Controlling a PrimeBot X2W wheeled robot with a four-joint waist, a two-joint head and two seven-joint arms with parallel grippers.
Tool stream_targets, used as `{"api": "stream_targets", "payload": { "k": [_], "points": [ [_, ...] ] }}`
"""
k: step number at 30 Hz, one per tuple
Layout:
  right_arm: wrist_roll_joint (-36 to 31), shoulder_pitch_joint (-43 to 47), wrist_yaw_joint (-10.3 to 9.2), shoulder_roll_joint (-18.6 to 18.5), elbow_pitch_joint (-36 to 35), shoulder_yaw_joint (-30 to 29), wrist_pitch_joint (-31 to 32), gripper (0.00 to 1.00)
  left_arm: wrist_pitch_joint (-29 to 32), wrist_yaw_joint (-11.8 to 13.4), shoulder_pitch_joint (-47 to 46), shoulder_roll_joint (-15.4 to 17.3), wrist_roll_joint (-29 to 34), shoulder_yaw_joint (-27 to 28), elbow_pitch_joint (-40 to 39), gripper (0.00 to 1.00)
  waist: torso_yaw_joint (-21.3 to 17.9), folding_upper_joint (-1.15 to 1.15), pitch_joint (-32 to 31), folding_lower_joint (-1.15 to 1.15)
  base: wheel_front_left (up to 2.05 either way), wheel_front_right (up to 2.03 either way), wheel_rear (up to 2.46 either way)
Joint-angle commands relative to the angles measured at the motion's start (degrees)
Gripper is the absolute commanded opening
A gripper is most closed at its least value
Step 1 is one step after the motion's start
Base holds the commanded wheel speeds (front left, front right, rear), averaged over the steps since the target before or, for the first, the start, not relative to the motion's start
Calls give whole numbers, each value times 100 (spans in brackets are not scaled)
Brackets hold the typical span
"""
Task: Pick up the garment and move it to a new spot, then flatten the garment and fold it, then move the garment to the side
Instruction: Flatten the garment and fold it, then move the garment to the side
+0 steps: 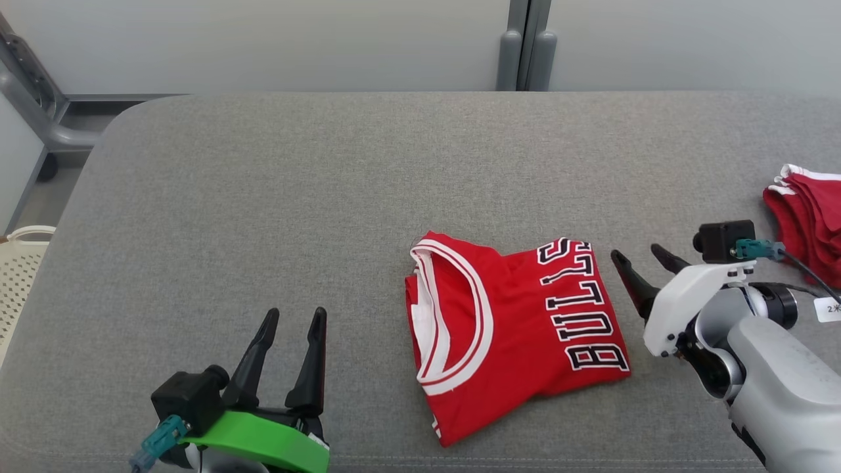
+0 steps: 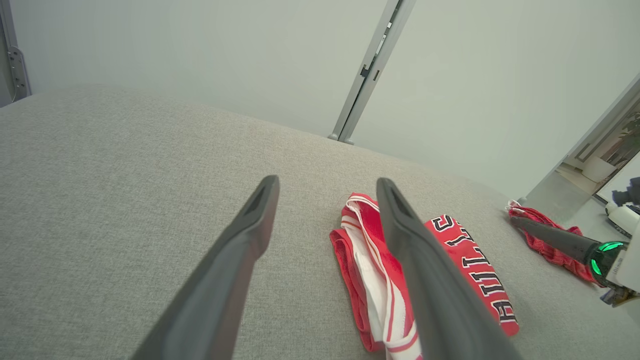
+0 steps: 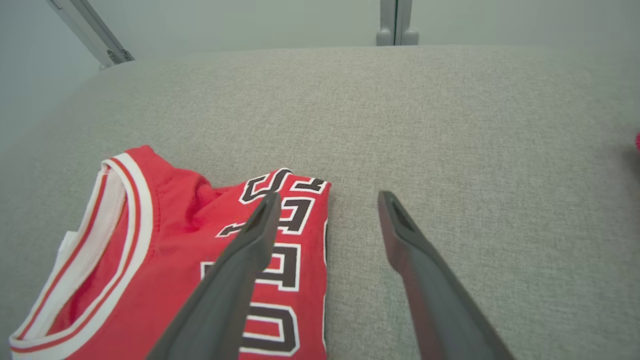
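Note:
The garment [image 1: 512, 328] is a red jersey with white trim and black lettering, folded into a compact rectangle on the grey cushioned surface [image 1: 295, 197], right of centre. My right gripper [image 1: 638, 255] stands open just right of the garment's lettered edge, holding nothing. In the right wrist view the garment [image 3: 165, 265] lies under and left of the right gripper [image 3: 327, 199], whose left finger is over the lettering. My left gripper [image 1: 295, 316] is open at the lower left, well apart from the garment. In the left wrist view the garment [image 2: 372, 280] lies beyond the open left gripper [image 2: 327, 182].
A second folded red cloth [image 1: 811, 217] lies at the right edge of the surface, also as a red cloth [image 2: 545, 240] in the left wrist view. A white perforated basket [image 1: 20, 269] stands off the left side. Pale wall panels and a grey post [image 1: 525, 46] rise behind.

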Motion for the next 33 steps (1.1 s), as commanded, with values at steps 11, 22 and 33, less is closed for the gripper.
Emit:
{"api": "stream_targets", "payload": {
  "k": [11, 22, 33],
  "points": [
    [442, 403, -2, 29, 226, -299, 697, 100, 4, -21, -153, 46, 52, -21, -29, 100, 443, 0, 297, 0, 0, 0, 0],
    [928, 374, -2, 2, 369, -267, 1288, 100, -20, -33, -171, 60, 80, -42, -11, 100, 797, 0, 350, 0, 0, 0, 0],
    [791, 44, -2, -54, 423, -29, 1096, 0, -30, 5, -34, 85, 37, -47, 0, 100, 668, 0, 258, 0, 0, 0, 0]
  ]
}}
